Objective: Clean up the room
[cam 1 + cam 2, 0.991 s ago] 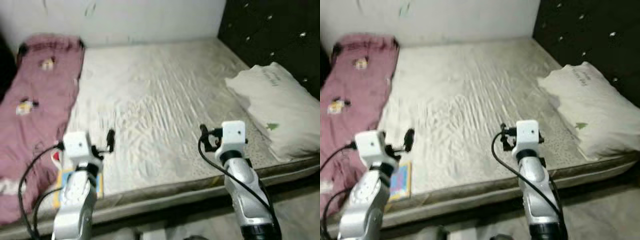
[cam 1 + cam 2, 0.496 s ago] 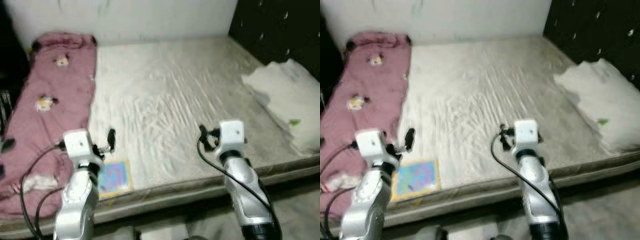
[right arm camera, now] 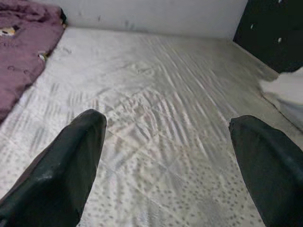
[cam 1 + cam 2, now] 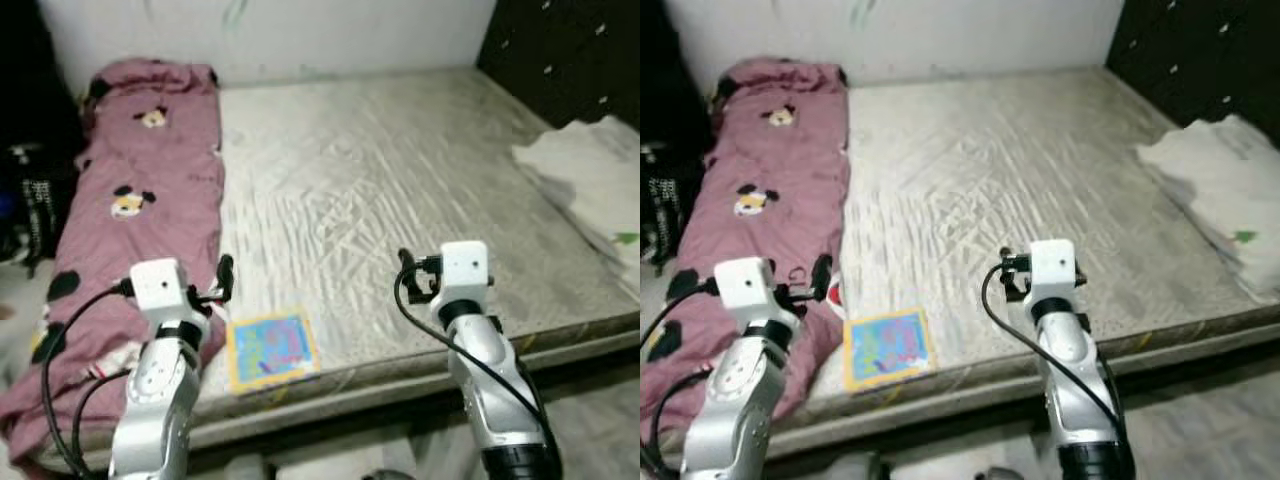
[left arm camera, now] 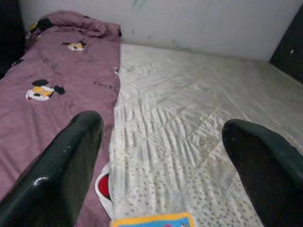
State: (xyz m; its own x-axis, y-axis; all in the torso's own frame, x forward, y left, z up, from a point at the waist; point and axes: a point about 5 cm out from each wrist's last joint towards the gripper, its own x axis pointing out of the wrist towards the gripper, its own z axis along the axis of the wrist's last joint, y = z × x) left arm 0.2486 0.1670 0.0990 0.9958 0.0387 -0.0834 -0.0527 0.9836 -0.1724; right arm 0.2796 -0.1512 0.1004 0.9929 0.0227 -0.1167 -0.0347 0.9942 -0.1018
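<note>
- Colourful book (image 4: 271, 349) lies at the bed's (image 4: 400, 190) near edge, beside the purple blanket (image 4: 140, 220); not yet collected.
- Left tool (image 5: 161, 165) and right tool (image 3: 165, 161) released, holding nothing, above the bed.

bare mattress (image 4: 400, 200) with purple blanket (image 4: 130, 230) along its left, colourful book (image 4: 272, 348) near front edge, pale pillow (image 4: 600, 190) at right
</note>
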